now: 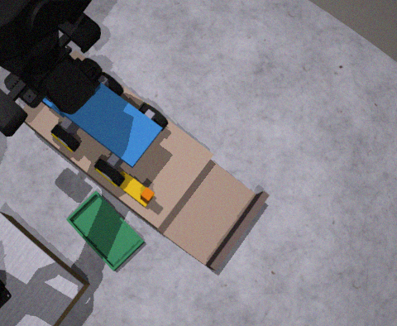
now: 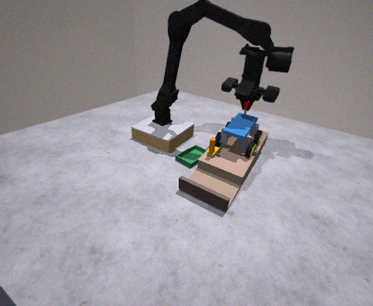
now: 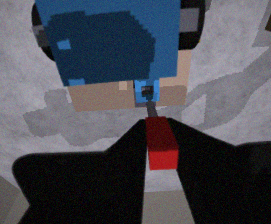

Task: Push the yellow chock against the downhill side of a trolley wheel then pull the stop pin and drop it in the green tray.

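The blue trolley (image 1: 114, 124) (image 2: 240, 126) (image 3: 111, 42) stands on the upper part of the tan ramp (image 1: 188, 165) (image 2: 224, 167). The yellow chock (image 1: 134, 188) (image 2: 213, 149) with its orange handle (image 1: 147, 194) sits against the downhill side of the trolley's lower-left wheel (image 1: 109, 171). My gripper (image 2: 247, 104) (image 3: 154, 124) is shut on the red-headed stop pin (image 3: 161, 142) (image 2: 246, 105) and holds it above the trolley's uphill end; the thin grey shaft (image 3: 150, 106) hangs down toward the pin hole (image 3: 146, 91). The green tray (image 1: 105, 230) (image 2: 190, 156) lies beside the ramp.
The arm's base stands on a tan-sided block (image 2: 162, 136) (image 1: 35, 252) near the tray. A dark lip (image 1: 236, 229) (image 2: 202, 194) closes the ramp's low end. In the top view the arm hides the trolley's uphill end.
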### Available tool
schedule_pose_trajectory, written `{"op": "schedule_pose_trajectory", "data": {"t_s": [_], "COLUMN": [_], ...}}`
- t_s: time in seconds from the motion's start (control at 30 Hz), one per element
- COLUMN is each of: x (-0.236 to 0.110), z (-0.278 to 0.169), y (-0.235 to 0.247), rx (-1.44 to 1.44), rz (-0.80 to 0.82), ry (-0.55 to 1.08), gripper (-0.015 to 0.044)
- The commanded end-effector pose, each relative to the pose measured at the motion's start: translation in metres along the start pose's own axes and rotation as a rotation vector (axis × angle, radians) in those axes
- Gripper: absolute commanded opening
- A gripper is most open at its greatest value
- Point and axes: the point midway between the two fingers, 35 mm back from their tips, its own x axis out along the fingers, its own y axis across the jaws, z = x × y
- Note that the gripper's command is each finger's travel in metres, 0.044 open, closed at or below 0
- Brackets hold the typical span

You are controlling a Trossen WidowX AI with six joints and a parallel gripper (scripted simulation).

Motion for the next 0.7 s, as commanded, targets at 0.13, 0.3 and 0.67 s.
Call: {"op": "schedule_pose_trajectory", "data": {"t_s": [0.13,0.3,0.67], "x": [-0.006,-0.002,-0.001], "z": [-0.004,-0.014,-0.032], "y": [0.003,0.002,0.003], "rx": [-0.005,-0.005,-0.005], "rz": [0.006,0.006,0.006], "ry": [0.005,0.006,0.008], "gripper": [0.0000,0.0000,0.0000]}}
